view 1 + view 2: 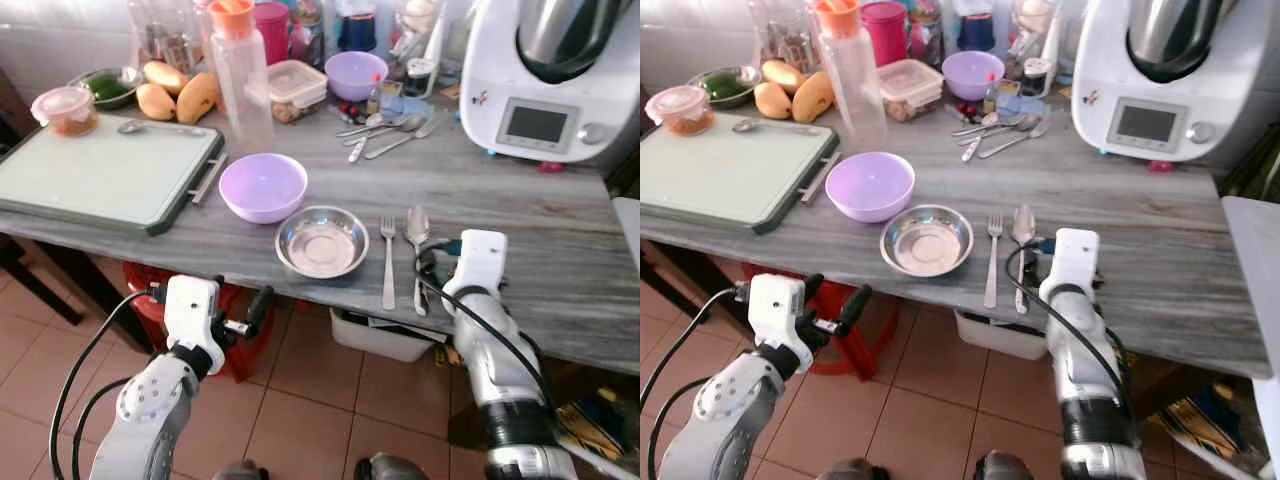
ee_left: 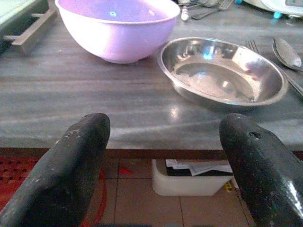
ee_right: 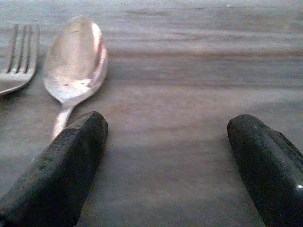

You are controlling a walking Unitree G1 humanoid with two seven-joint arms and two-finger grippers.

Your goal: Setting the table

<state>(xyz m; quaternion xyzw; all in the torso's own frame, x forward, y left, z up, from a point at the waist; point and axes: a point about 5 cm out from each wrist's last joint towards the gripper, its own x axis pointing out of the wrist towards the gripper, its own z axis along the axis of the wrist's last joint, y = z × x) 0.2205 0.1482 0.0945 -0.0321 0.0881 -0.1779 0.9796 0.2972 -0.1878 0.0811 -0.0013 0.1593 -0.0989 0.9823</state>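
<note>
So I'm at a grey wood-grain bench (image 1: 520,210) with terracotta floor tiles (image 1: 310,400) underneath. Back right corner has a big white kitchen machine (image 1: 550,80). Along the back edge: a small purple bowl (image 1: 356,74), a lidded plastic container (image 1: 297,90), a tall clear bottle with an orange cap (image 1: 240,75), a few mangoes (image 1: 175,92), plus a loose pile of spare cutlery (image 1: 385,130). A pale green cutting board (image 1: 100,172) takes up the left end.

The place setting sits along the front edge: lilac bowl (image 1: 263,186), then a steel dish (image 1: 322,241) just beside it and nearer the edge, then the fork (image 1: 388,262) and the spoon (image 1: 416,250) lying side by side to the right. A white tub (image 2: 191,177) and something red (image 1: 160,300) sit under the bench.

My right gripper (image 3: 165,156) rests low over the bench top just right of the spoon's handle, fingers spread wide, nothing in them. My left gripper (image 2: 163,161) hangs off the front edge, just above bench height, aimed at the steel dish, also spread apart and empty.
</note>
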